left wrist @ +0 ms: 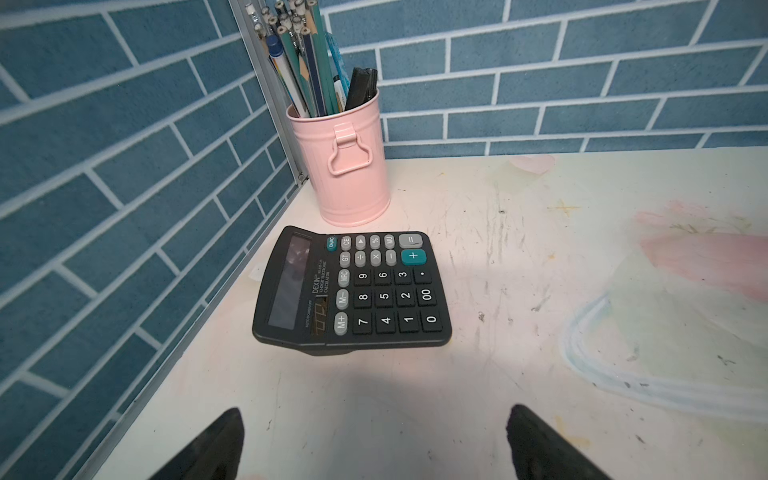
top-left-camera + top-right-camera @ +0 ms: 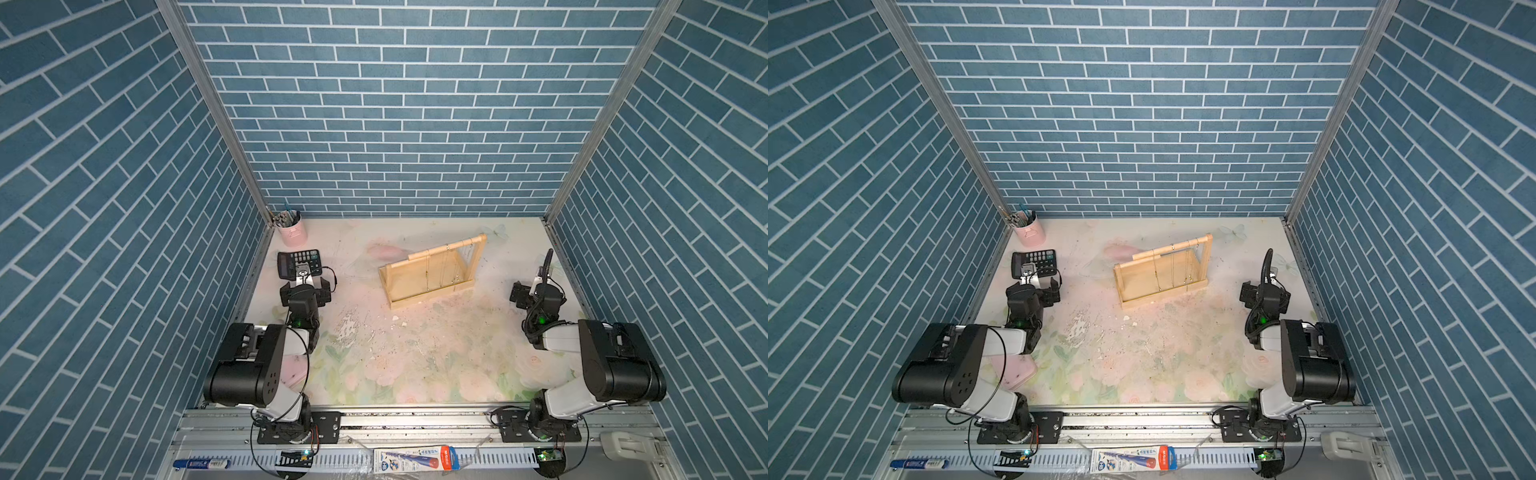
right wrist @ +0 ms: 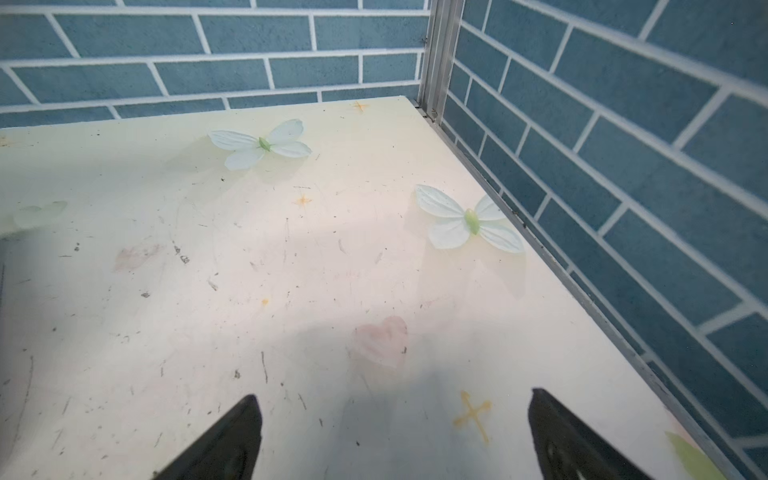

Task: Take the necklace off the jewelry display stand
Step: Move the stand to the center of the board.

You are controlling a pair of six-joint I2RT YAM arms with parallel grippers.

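Top views both show a pale natural-wood jewelry display stand [image 2: 432, 296] [image 2: 1163, 295], with a flat tray base, two upright posts and a round bar across the top, standing upright on a pale floral-printed surface [image 2: 415, 353]. It sits toward the far middle of the surface, turned at an angle, nearer the right arm's side. Thin gold chain necklaces [image 2: 427, 270] [image 2: 1156, 270] hang from its bar down over the tray. Both arms are well apart from the stand.

Seen from the left wrist view, the left gripper [image 1: 374, 417] has its black fingers [image 1: 220, 449] spread wide with nothing between them. It points at a black desk calculator [image 1: 353, 291] lying flat near the wall. Just beyond the calculator, in the corner, stands a pink metal pot [image 1: 349, 174] full of pencils.

Seen from the right wrist view, the right gripper [image 3: 394, 397] also has its fingers [image 3: 557, 440] spread wide and empty, above bare surface printed with pale butterflies [image 3: 469, 220]
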